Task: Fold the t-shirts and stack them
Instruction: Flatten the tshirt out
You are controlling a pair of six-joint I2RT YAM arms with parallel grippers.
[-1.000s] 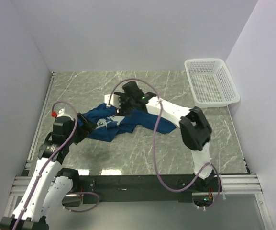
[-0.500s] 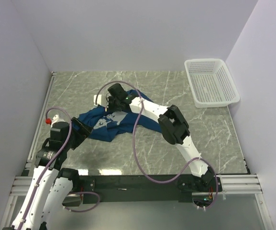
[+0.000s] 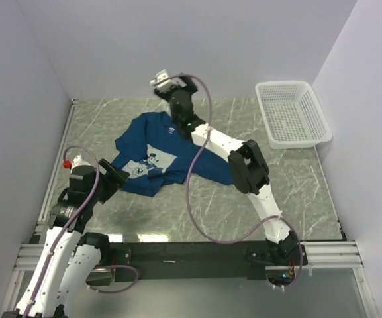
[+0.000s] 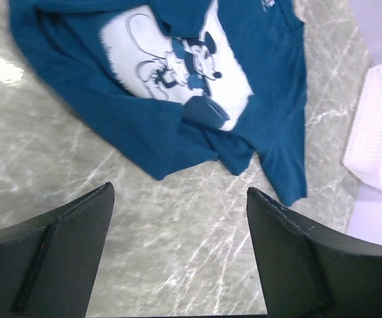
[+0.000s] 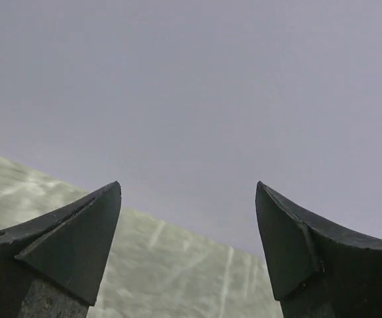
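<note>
One dark blue t-shirt (image 3: 161,151) lies partly spread on the marble table, its pale cartoon-mouse print (image 3: 152,159) facing up and its near-left part still bunched. In the left wrist view the t-shirt (image 4: 257,86) fills the top, and the print (image 4: 177,59) shows clearly. My left gripper (image 3: 118,173) is open and empty just off the shirt's near-left edge; its jaws (image 4: 177,199) stand wide over bare table. My right gripper (image 3: 172,81) is raised above the shirt's far edge, facing the back wall; it (image 5: 187,192) is open and empty.
A white mesh basket (image 3: 292,112) stands at the back right corner and shows at the right edge of the left wrist view (image 4: 379,126). Walls close in the table at the back and on both sides. The right arm's forearm (image 3: 217,142) hangs over the shirt's right part.
My right gripper has let go of the shirt and risen toward the back wall. The shirt's far part now lies spread out further back. The left gripper has barely moved.
</note>
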